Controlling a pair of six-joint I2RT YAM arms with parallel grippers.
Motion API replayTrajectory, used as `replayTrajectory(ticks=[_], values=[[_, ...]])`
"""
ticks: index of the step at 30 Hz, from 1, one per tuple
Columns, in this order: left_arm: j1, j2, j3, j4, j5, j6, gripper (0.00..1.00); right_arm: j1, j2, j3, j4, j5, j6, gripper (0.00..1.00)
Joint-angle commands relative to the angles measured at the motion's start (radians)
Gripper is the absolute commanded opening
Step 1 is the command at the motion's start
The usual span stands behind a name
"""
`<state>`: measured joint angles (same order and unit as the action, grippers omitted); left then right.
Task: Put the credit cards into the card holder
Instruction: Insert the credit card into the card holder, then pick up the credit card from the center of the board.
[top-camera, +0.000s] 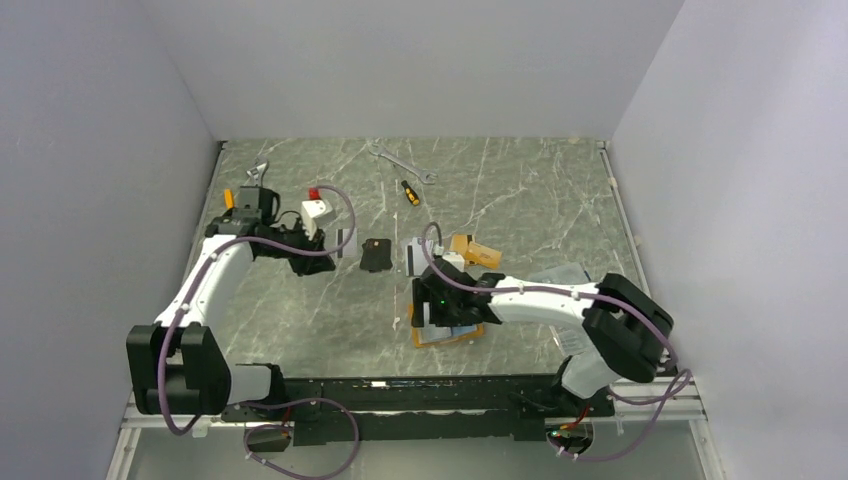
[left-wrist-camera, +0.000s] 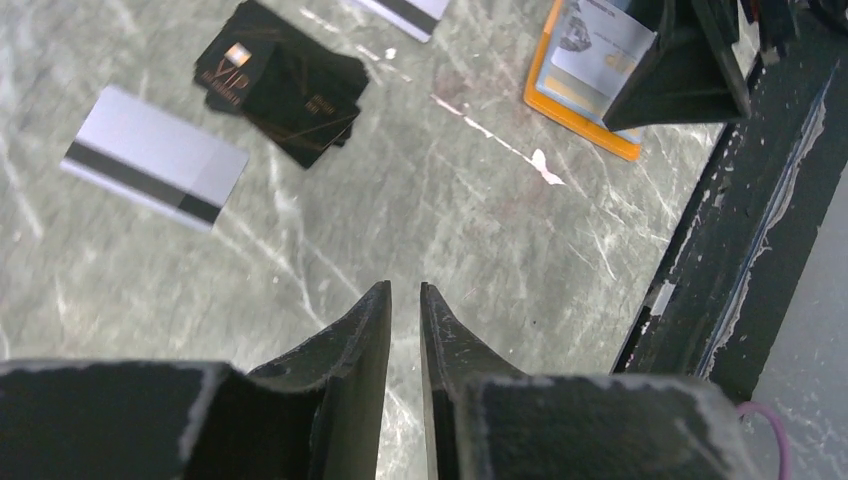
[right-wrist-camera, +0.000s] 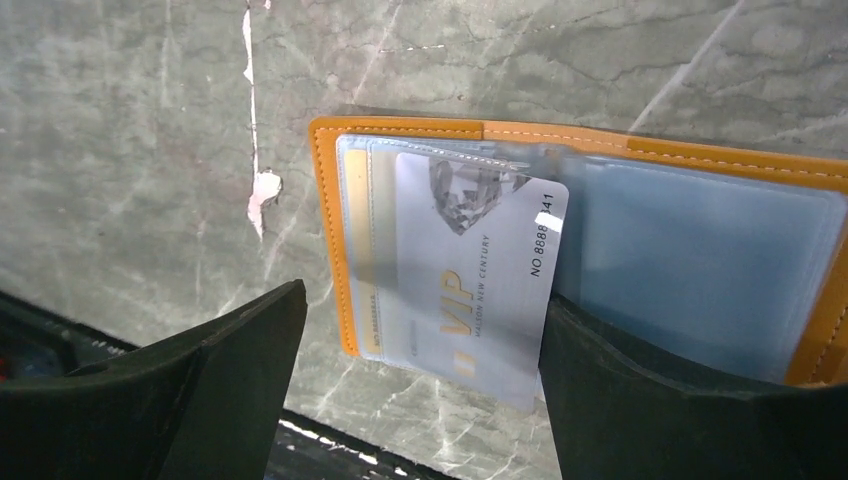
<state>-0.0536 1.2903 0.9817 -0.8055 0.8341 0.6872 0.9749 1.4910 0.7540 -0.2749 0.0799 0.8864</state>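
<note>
The card holder (right-wrist-camera: 327, 250) lies open and flat on the marble-patterned table (top-camera: 520, 200), close to its near edge and a little right of centre, with its clear pockets facing up. A silver-grey card (right-wrist-camera: 470, 280) printed with gold "VIP" lettering sits partly inside one clear pocket, its lower corner sticking out past the holder's orange border. The right gripper (right-wrist-camera: 420, 300) hangs directly above the holder with its jaws spread wide. One finger is well off to the side over bare table and the other is at the card's edge, and neither grips anything. The left gripper (left-wrist-camera: 405, 300) hovers over bare table farther left, its fingers parted only by a narrow slit with nothing between them. Beyond it lie a silver card with a black stripe (left-wrist-camera: 155, 157) and a small overlapping pile of black cards (left-wrist-camera: 283, 82). Orange-tan cards (top-camera: 475, 250) rest just beyond the holder. A wrench (top-camera: 400, 162) and a screwdriver (top-camera: 410, 192) lie toward the far side.
</note>
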Motion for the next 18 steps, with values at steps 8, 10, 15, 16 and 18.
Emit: replayTrajectory(ticks=[8,10,15,16,18], values=[[0.217,-0.074,0.021,-0.202,0.118,0.136,0.23,0.127,0.276,0.221,-0.331,0.23,-0.014,0.86],[0.227,-0.082,0.016,-0.213,0.117,0.14,0.23,0.132,0.273,0.224,-0.332,0.238,-0.012,0.85],[0.248,-0.097,0.013,-0.245,0.137,0.149,0.23,0.143,0.255,0.232,-0.349,0.264,-0.022,0.84],[0.251,-0.103,0.011,-0.247,0.136,0.149,0.23,0.144,0.249,0.227,-0.34,0.26,-0.027,0.84],[0.253,-0.112,0.014,-0.256,0.13,0.15,0.23,0.149,0.249,0.235,-0.338,0.265,-0.037,0.83]])
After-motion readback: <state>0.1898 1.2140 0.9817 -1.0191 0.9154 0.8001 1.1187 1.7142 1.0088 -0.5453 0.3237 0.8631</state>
